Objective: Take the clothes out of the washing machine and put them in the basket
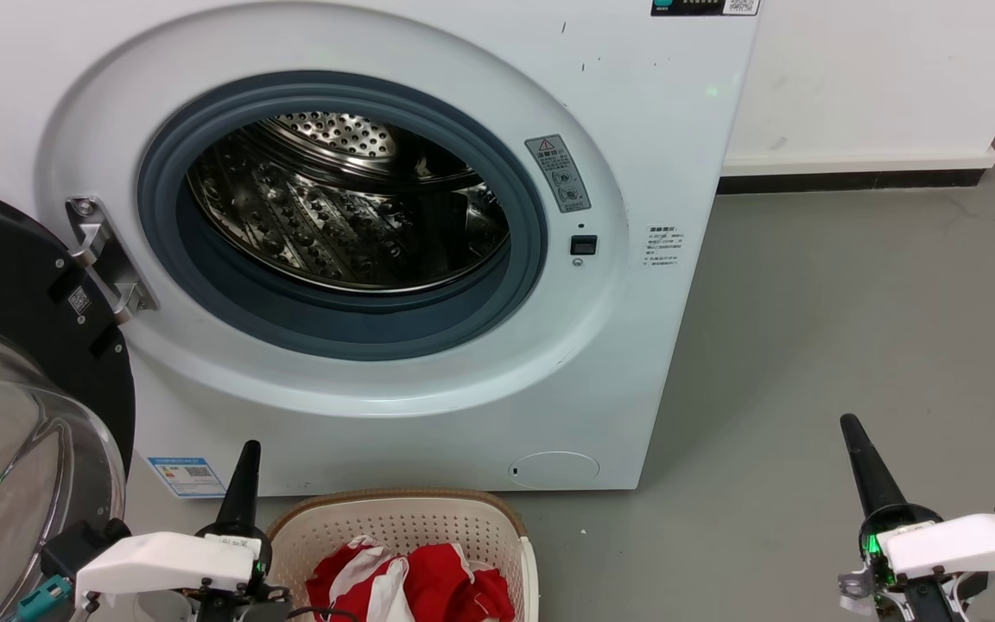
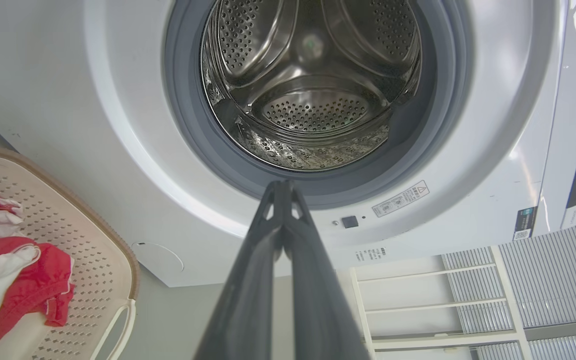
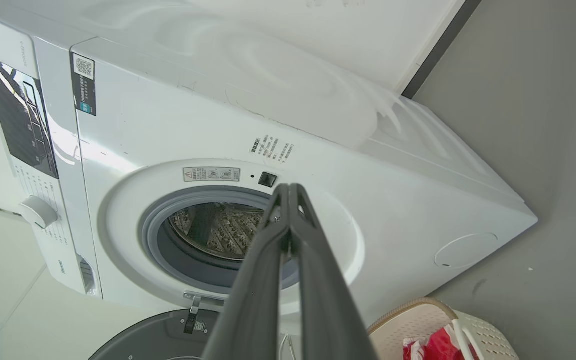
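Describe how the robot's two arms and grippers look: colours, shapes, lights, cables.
Both the left gripper and right gripper have long, tapering black jaws rising from a black hub joined to a glossy white wrist shell. The right shows a green light; the left has a teal connector beside it.

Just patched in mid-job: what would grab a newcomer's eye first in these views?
The large white front-loading washing machine dominates the centre, its black-framed glass door swung open at left and perforated steel drum gleaming inside. Below it, bright red-and-white clothes lie in the cream perforated plastic basket, between the shut left gripper and right gripper.
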Controlling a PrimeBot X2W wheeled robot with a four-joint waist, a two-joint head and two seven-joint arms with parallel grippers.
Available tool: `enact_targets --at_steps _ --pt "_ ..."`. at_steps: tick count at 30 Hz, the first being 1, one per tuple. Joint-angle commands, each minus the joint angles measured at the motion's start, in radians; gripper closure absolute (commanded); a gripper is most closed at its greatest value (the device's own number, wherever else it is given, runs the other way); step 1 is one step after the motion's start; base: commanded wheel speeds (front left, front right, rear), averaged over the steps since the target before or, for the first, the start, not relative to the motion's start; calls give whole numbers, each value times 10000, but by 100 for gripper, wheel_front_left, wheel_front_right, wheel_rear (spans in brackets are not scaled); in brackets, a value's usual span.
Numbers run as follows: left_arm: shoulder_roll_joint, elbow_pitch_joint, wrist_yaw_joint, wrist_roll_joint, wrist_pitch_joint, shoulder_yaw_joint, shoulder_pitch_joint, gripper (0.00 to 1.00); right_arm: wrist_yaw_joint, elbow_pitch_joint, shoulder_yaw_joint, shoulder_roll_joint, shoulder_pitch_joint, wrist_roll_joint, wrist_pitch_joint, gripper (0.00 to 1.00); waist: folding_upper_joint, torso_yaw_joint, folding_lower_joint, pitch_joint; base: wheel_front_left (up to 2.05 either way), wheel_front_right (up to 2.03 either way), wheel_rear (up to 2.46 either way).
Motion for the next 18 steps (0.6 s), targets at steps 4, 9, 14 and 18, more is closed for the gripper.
enact_targets --at_steps 4,9,14,18 --pt "-4 -17 -82 -566 119 102 -244 100 -1 23 -76 -47 -289 611 77 100 0 16 0 14 0 0 0" --pt "-23 0 -116 -1022 222 143 -288 100 -2 97 -126 -41 -328 1075 145 100 0 32 0 28 0 0 0" --pt "-47 18 -162 -1460 321 178 -327 100 -2 161 -172 -31 -402 1523 204 100 0 48 0 43 0 0 0" --pt "-68 36 -197 -1791 392 207 -324 100 -2 210 -212 -23 -461 1880 261 100 0 61 0 55 0 0 0"
